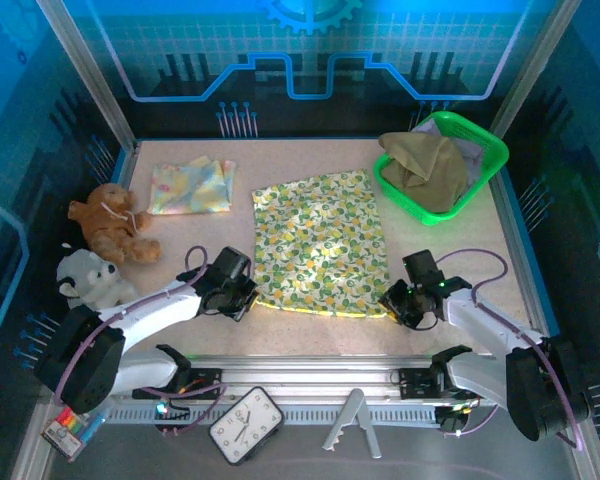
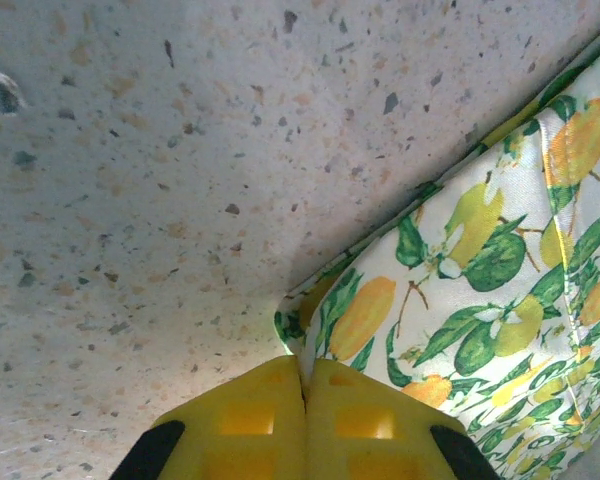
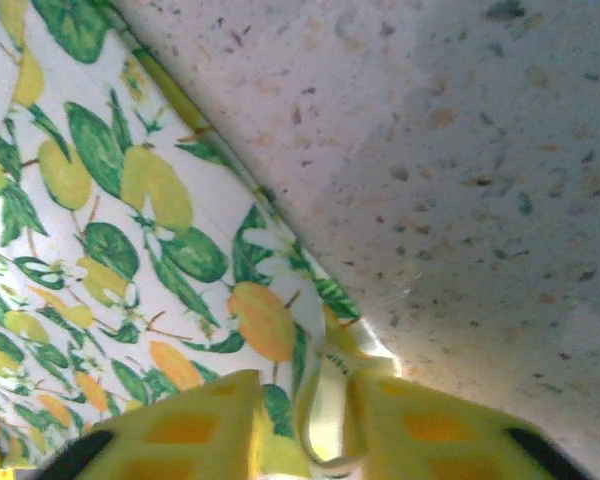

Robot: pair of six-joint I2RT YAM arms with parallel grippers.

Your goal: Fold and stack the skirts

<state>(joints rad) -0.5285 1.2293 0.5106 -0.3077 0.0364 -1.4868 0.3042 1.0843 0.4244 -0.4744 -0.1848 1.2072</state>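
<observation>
The left gripper point(image 2: 302, 378) has its yellow fingers pressed together on the near left corner of the lemon-print skirt point(image 1: 320, 240), which spreads flat ahead of it and to its right. At the other near corner, the right gripper point(image 3: 308, 388) stands narrow with a loop of hem lying between its fingers. As far as this close view lets me judge, the loop is not yet pinched. From there the cloth runs ahead and to its left.

The step in hand looks like the first fold of this skirt, with the near left corner taken and the near right one being taken. Next, I judge, both arms must lift together and carry the near edge over to the far one, keeping level so nothing skews.

Well ahead of the left gripper lies a folded pastel cloth point(image 1: 190, 187), soft and squared. The lemon-print skirt is thin, limp and trapezoid, with a stitched hem, on a speckled tabletop point(image 2: 180, 150). Far ahead of the right gripper, an olive-khaki skirt point(image 1: 425, 165) lies crumpled in a rigid green basket point(image 1: 488, 172).
</observation>
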